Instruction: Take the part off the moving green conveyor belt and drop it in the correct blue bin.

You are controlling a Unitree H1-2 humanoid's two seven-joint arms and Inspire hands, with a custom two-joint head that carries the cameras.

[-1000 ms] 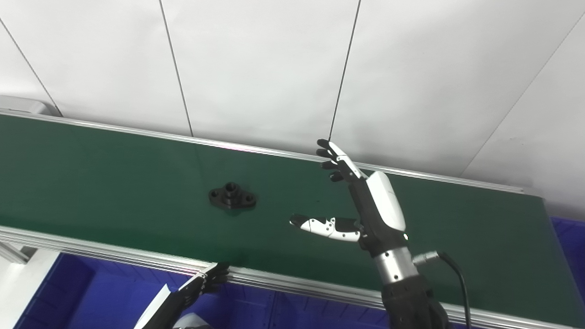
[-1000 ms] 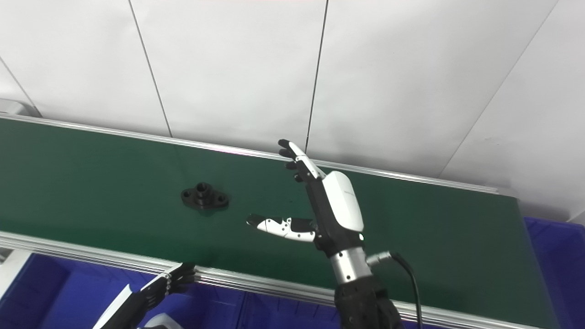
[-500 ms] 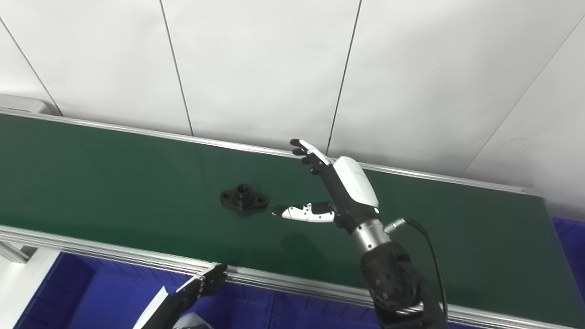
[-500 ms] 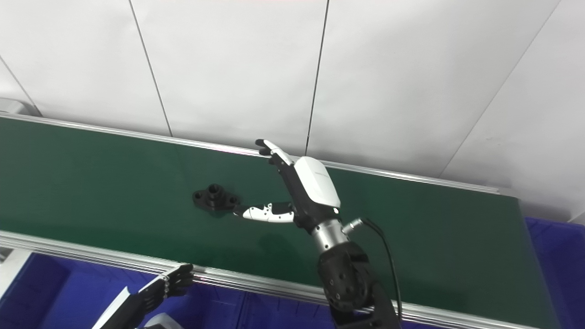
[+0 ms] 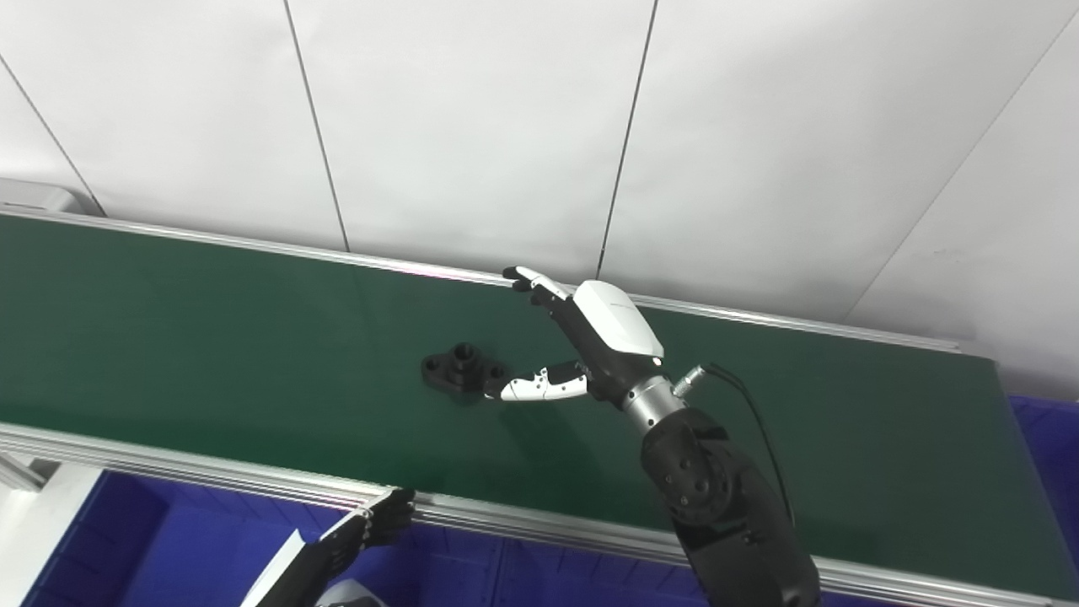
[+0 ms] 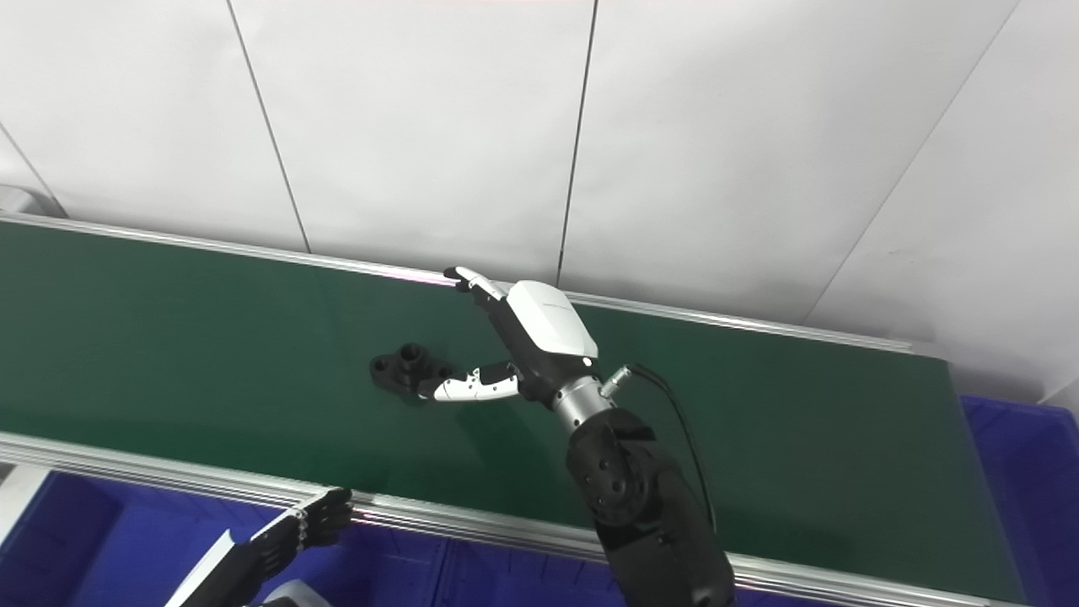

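Part: the black flanged part (image 5: 459, 368) lies flat on the green conveyor belt (image 5: 211, 337), mid-width, and has ridden rightward over the last second.
Right hand: the right hand (image 5: 582, 346) has swung in from the right and dropped low – its thumb tip now sits at the part's right edge, touching or all but.
Hand state: wide open, fingers stretched toward the far rail, nothing held.
Left hand: the left hand (image 5: 375, 527) waits below the near rail over a blue bin (image 5: 169, 548); empty, fingers loosely curled, unmoved.
Meaning: the gap has closed – the hand looks placed to close as the belt feeds the part in.
Risk: a late close could let the thumb nudge the part aside.
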